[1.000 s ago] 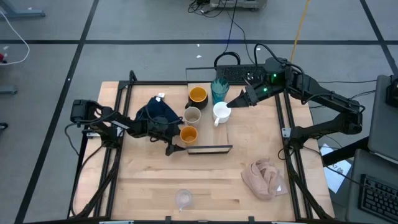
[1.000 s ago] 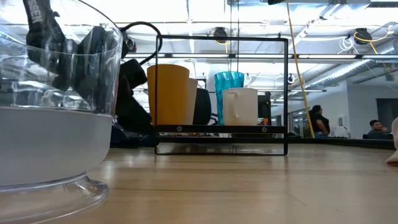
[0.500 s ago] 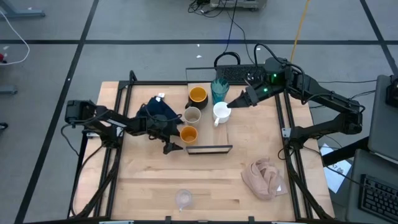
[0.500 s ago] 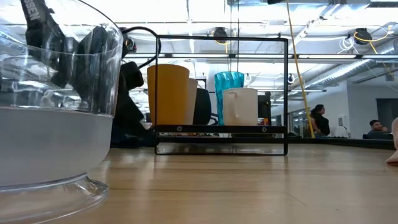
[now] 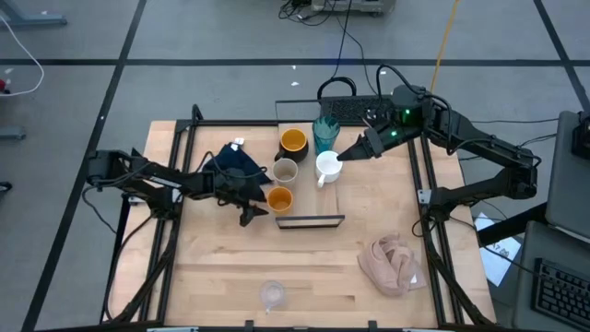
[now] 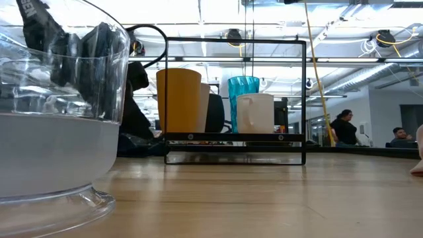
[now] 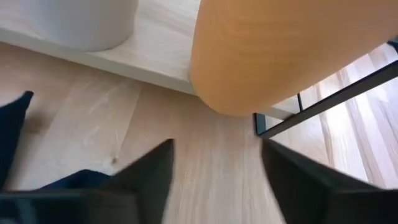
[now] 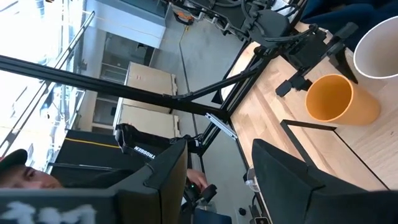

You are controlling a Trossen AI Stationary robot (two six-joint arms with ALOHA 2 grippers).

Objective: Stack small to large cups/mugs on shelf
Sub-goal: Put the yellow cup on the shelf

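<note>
Five vessels are seen on the long light-wood shelf; the small orange cup is nearest its dark front edge. The left hand, fingers spread and empty, is placed beside that cup. The right hand, spread, is held high above the table. The small clear glass is left on the table.

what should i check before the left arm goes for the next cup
1. Left gripper free: ok, jaws open and holding nothing, just off the orange cup.
2. Orange cup on the shelf: ok, upright at its front end.
3. Other cups on the shelf: ok, grey cup, black mug, tumbler and white mug all upright.
4. Glass still to place: not ok, it stands alone near the table's front edge.
5. Right gripper clear: ok, it hangs high above the table.
</note>
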